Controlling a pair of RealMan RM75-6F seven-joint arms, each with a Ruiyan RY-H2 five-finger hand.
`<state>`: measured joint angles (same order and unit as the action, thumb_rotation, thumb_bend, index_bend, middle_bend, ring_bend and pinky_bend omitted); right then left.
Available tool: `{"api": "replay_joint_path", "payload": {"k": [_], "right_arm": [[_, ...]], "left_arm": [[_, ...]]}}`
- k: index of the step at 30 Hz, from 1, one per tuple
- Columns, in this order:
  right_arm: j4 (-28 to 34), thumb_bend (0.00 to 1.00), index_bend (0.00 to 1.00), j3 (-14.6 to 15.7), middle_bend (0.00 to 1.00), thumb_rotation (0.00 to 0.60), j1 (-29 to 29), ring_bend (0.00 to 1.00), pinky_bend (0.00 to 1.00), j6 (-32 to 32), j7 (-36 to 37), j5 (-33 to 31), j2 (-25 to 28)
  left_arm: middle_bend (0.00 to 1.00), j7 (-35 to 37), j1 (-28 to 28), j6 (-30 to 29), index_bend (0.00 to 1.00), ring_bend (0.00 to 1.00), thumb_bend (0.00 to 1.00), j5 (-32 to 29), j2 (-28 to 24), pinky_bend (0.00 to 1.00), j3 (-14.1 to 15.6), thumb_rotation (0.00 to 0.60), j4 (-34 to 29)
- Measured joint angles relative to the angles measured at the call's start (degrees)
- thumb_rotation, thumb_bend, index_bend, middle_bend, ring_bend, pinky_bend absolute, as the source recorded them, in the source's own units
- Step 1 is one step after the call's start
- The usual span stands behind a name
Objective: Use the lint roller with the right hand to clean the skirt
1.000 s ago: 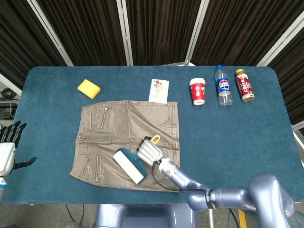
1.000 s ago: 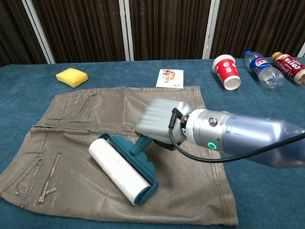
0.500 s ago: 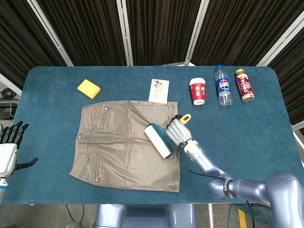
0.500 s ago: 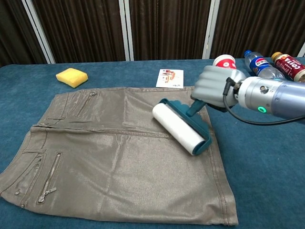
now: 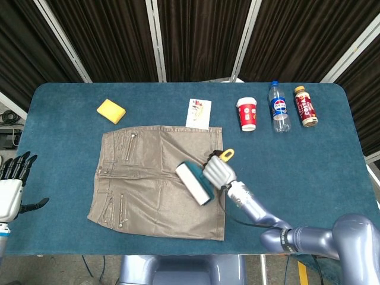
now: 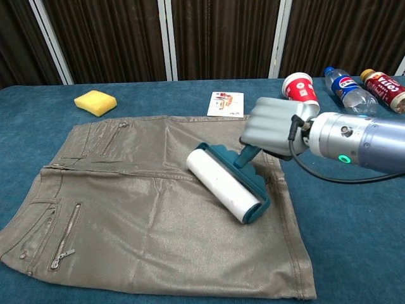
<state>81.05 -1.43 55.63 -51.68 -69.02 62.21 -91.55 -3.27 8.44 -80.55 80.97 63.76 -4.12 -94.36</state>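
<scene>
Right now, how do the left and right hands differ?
The right hand grips the lint roller by its handle, fingers curled; the left hand holds nothing, fingers spread. The right hand is over the skirt; the left hand is over the table's left edge. The right hand shows in both views, the left only in the head view.

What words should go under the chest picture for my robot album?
The robot's right hand rolls a lint roller over a brown skirt on a blue table.
</scene>
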Motion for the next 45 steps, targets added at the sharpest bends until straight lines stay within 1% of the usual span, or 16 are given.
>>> {"api": "replay_joint_path", "payload": {"k": [6,10,14,18,21,24,30,35,40,45], "right_arm": [[2.14,1.0,0.5,-0.54,0.53,0.6,2.02,0.39,0.44,-0.09,-4.81,-1.83,-3.92],[3.47,1.0,0.5,-0.89,0.53,0.6,3.72,0.39,0.44,-0.55,-9.75,-5.52,-7.72],[4.43,1.0,0.5,-1.22,0.53,0.6,5.6,0.39,0.44,-1.37,-12.59,-8.36,-11.12],[4.26,1.0,0.5,-1.0,0.53,0.6,6.39,0.39,0.44,-2.3,-13.61,-9.19,-12.0],[3.86,1.0,0.5,-0.42,0.53,0.6,6.31,0.39,0.44,-3.1,-13.72,-9.54,-11.38],[3.53,1.0,0.5,0.38,0.53,0.6,5.87,0.39,0.44,-3.81,-13.31,-9.56,-9.64],[2.01,1.0,0.5,2.45,0.53,0.6,4.12,0.39,0.44,-4.98,-11.21,-9.64,-4.6],[-1.25,1.0,0.5,4.17,0.53,0.6,1.85,0.39,0.44,-5.52,-7.92,-9.89,-0.39],[-2.75,1.0,0.5,4.72,0.53,0.6,0.59,0.39,0.44,-5.67,-5.69,-9.87,1.5],[-1.33,1.0,0.5,4.66,0.53,0.6,0.44,0.39,0.44,-5.48,-4.48,-8.57,2.1]], "left_arm": [[0.0,1.03,-0.25,-0.4,0.0,0.0,0.0,0.39,-0.56,0.0,0.12,0.6,-0.23],[0.0,1.94,-0.31,-0.22,0.0,0.0,0.0,0.28,-0.97,0.0,0.14,0.6,-0.09],[0.0,2.63,-0.32,-0.02,0.0,0.0,0.0,0.16,-1.25,0.0,0.15,0.6,0.12],[0.0,3.07,-0.39,-0.01,0.0,0.0,0.0,0.09,-1.44,0.0,0.15,0.6,0.3],[0.0,3.24,-0.42,0.07,0.0,0.0,0.0,0.07,-1.48,0.0,0.19,0.6,0.38],[0.0,3.05,-0.43,0.0,0.0,0.0,0.0,0.2,-1.44,0.0,0.25,0.6,0.32],[0.0,2.29,-0.44,-0.19,0.0,0.0,0.0,0.49,-1.23,0.0,0.39,0.6,-0.03],[0.0,1.41,-0.37,-0.26,0.0,0.0,0.0,0.69,-1.0,0.0,0.46,0.6,-0.56],[0.0,0.97,-0.24,-0.16,0.0,0.0,0.0,0.73,-0.86,0.0,0.47,0.6,-0.8],[0.0,0.73,-0.1,-0.03,0.0,0.0,0.0,0.77,-0.76,0.0,0.48,0.6,-0.95]]}}
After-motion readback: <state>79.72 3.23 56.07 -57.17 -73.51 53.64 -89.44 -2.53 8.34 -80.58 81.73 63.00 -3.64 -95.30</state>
